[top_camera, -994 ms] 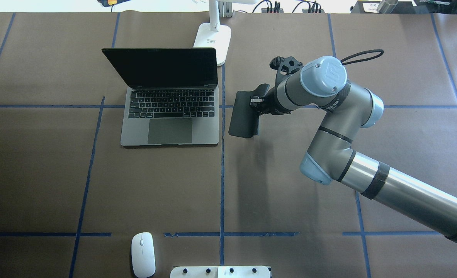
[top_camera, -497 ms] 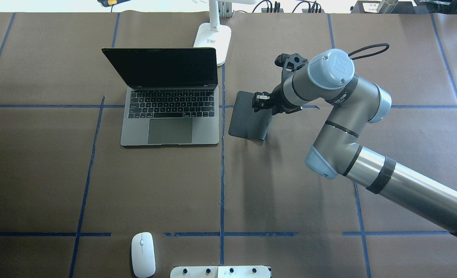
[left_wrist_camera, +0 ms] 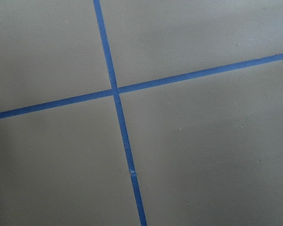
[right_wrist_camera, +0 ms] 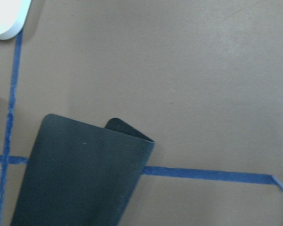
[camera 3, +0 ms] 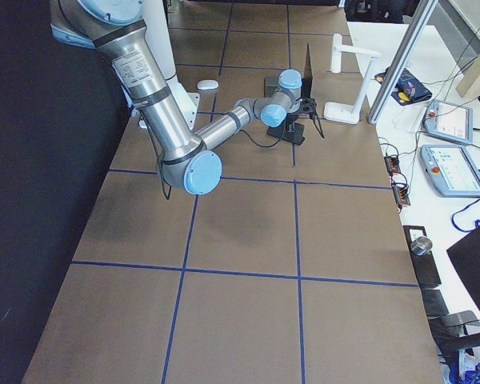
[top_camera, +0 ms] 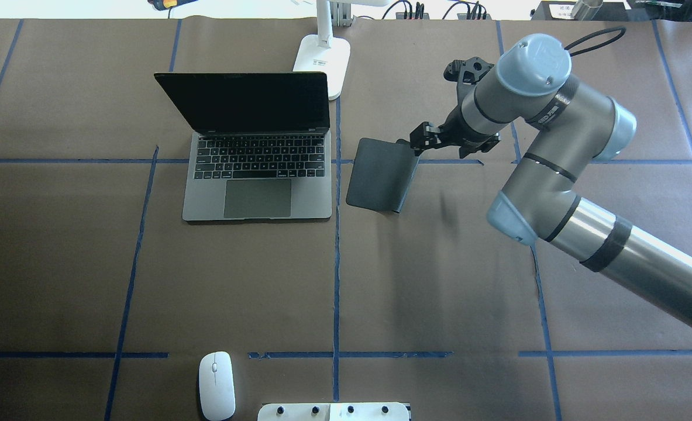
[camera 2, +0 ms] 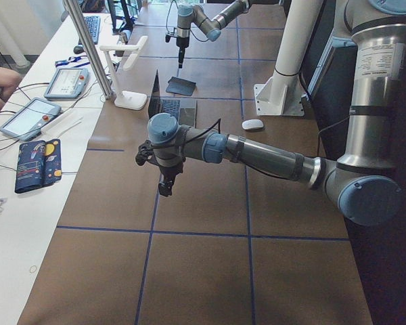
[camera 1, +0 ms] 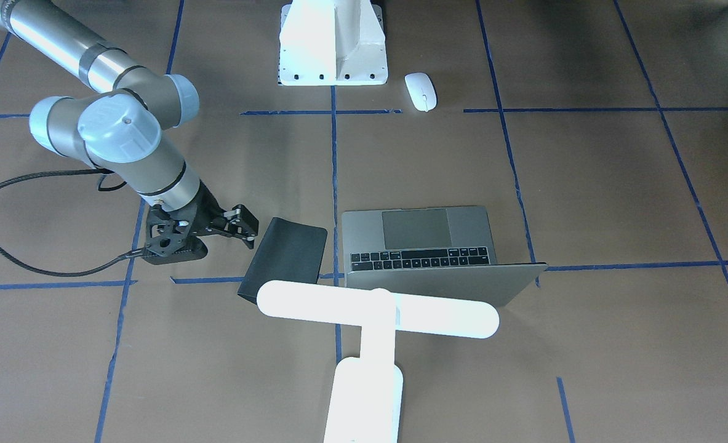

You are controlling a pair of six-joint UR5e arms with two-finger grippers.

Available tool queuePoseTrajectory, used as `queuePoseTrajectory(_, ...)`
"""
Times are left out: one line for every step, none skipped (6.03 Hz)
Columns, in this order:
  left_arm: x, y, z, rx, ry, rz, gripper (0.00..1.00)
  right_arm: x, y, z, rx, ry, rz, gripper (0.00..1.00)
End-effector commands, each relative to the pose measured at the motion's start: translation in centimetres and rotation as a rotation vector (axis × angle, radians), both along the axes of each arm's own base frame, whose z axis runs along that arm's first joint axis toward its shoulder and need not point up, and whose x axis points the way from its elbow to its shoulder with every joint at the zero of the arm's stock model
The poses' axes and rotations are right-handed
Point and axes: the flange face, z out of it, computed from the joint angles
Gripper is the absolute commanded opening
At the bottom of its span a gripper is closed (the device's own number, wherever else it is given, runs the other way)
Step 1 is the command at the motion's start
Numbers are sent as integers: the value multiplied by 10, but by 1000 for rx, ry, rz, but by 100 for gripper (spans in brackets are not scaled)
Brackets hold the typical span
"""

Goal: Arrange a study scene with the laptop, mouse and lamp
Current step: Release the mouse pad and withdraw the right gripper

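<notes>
My right jaws stand apart, empty, just off the far right corner of the black pad (top_camera: 378, 175) — its right edge is folded under. The open laptop (top_camera: 258, 196) lies just left of it, the lamp (top_camera: 321, 58) behind it, the mouse (top_camera: 216, 386) at the near edge. My left jaws — empty too; open or closed, I cannot tell.

The laptop (top_camera: 257, 199) shows matt grey metal with black keys; the mouse (top_camera: 216, 386) and lamp (camera 1: 376, 317) are smooth white plastic. Matt brown paper (top_camera: 234, 280) covers the table (top_camera: 439, 292), crossed by blue tape (top_camera: 336, 275); the black pad (top_camera: 381, 172) looks matt and pliable.
</notes>
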Motion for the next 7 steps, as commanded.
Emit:
queuePoseTrajectory(64,26,-74,-54,37,-31,100,94,-3,21,83,114,-136,100)
queuePoseTrajectory(91,44,-108,-74,48,-48,100,161,4,55,128,141,-195,100)
queuePoseTrajectory(119,65,-136,-79,38,-59,100,227,20,100,173,166,-248,100)
queuePoseTrajectory(152,93,-164,-103,41,-63,100,302,39,148,209,185,-278,100)
queuePoseTrajectory(192,121,-184,-120,24,-60,100,364,75,198,243,218,-326,100)
queuePoseTrajectory(225,147,-199,-118,26,-74,100,425,115,240,254,246,-335,100)
queuePoseTrajectory(262,171,-207,-104,49,-96,100,460,151,273,226,244,-328,100)
